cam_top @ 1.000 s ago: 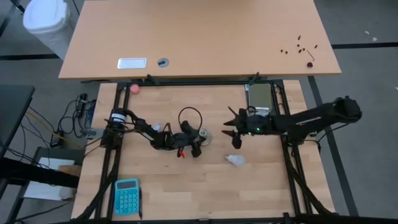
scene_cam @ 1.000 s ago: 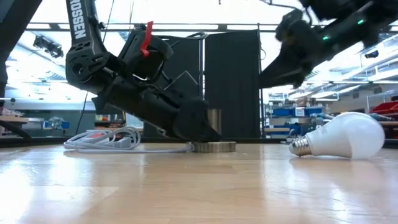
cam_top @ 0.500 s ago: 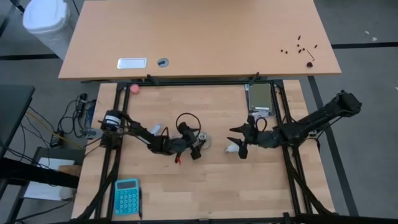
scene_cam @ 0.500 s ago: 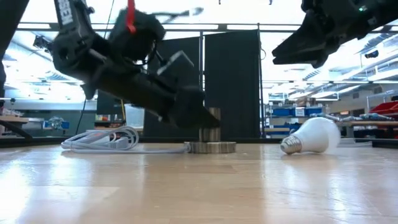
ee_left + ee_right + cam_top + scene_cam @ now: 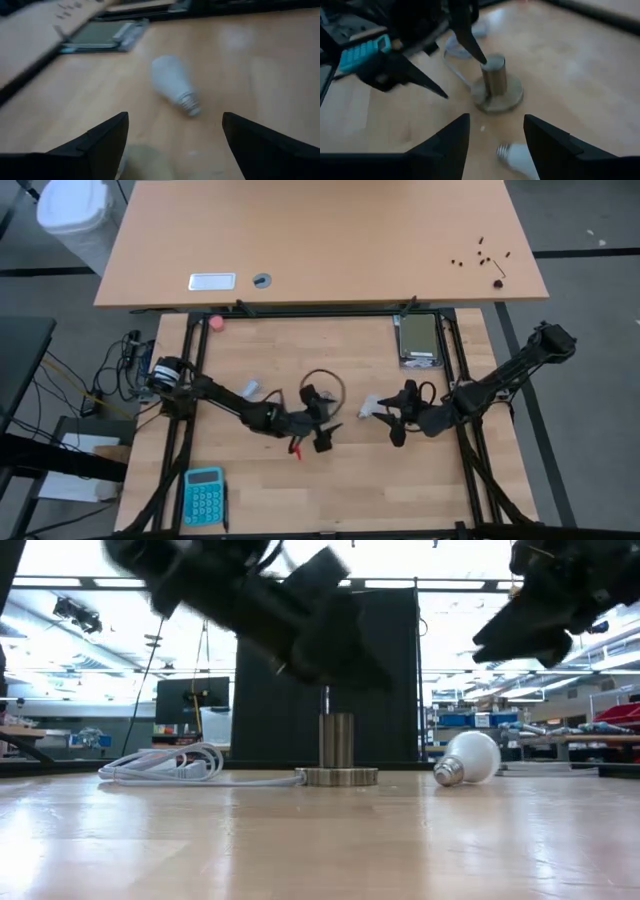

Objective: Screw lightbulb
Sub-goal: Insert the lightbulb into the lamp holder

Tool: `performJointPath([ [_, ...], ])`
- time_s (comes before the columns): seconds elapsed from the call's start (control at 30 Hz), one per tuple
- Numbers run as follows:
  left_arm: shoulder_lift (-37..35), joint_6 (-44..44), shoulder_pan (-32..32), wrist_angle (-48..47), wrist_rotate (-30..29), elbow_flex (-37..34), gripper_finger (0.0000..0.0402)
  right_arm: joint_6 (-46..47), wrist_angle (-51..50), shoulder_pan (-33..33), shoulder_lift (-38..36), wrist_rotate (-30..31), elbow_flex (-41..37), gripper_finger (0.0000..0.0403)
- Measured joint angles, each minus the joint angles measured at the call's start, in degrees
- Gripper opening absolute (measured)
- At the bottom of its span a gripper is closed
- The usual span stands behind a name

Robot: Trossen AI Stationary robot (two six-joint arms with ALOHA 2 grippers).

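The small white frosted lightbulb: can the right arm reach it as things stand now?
Probably yes. The small white frosted lightbulb lies free on the wooden table, and the right end effector hovers just beside it, fingers apart, nothing between them.

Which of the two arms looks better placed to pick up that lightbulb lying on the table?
Probably the right. The right hand hangs open close by the lightbulb, which lies on its side. The left hand, open too, is farther off, near the socket.
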Motion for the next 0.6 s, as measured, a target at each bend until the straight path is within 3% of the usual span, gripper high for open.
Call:
performJointPath([
  [0.2, 1.71, -6.39, 0.39, -11.24, 6.66, 11.07, 0.0315, 3.31, -2.07, 2.01, 2.31, 3.90, 0.02, 0.0199],
  [0.47, 9.42, -12.73, 2.34, -13.07, 12.70, 17.90, 0.0285, 5.80, -2.97, 3.04, 5.87, 7.57, 0.08, 0.0199],
  [0.6, 13.87, -16.21, 3.41, -16.86, 12.40, 22.55, 0.0278, 9.83, -7.18, 4.64, 6.47, 7.98, 0.06, 0.0199],
])
